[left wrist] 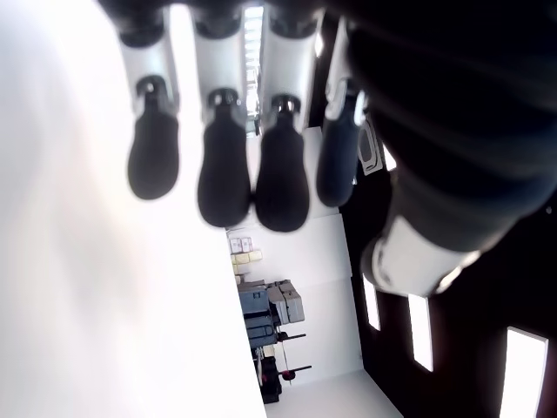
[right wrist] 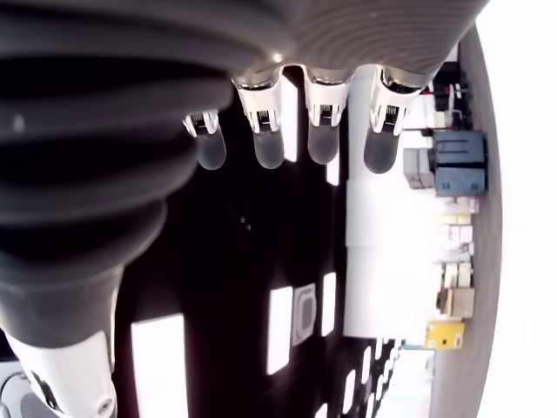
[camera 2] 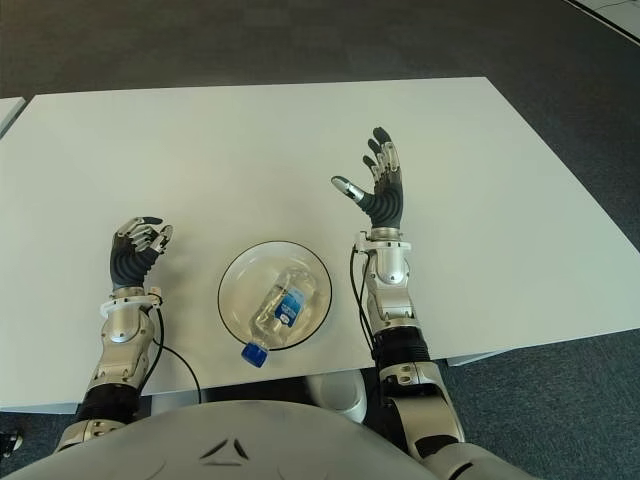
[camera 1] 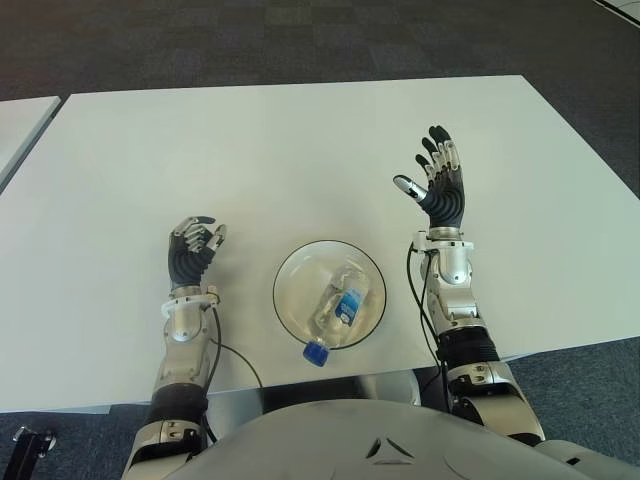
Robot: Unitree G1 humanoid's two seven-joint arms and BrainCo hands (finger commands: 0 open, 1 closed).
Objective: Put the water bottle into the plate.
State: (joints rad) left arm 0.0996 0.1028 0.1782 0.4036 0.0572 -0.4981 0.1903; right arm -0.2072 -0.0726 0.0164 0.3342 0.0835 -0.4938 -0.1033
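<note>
A clear water bottle (camera 1: 338, 310) with a blue label lies on its side in the clear round plate (camera 1: 295, 268) near the table's front edge. Its blue cap (camera 1: 314, 353) sticks out over the plate's near rim. My right hand (camera 1: 438, 184) is raised to the right of the plate, palm facing left, fingers spread and holding nothing. My left hand (camera 1: 193, 248) shows to the left of the plate with its fingers curled and nothing in them.
The white table (camera 1: 300, 150) stretches wide behind the plate. Part of a second white table (camera 1: 18, 125) shows at the far left. Dark carpet (camera 1: 300, 40) surrounds them.
</note>
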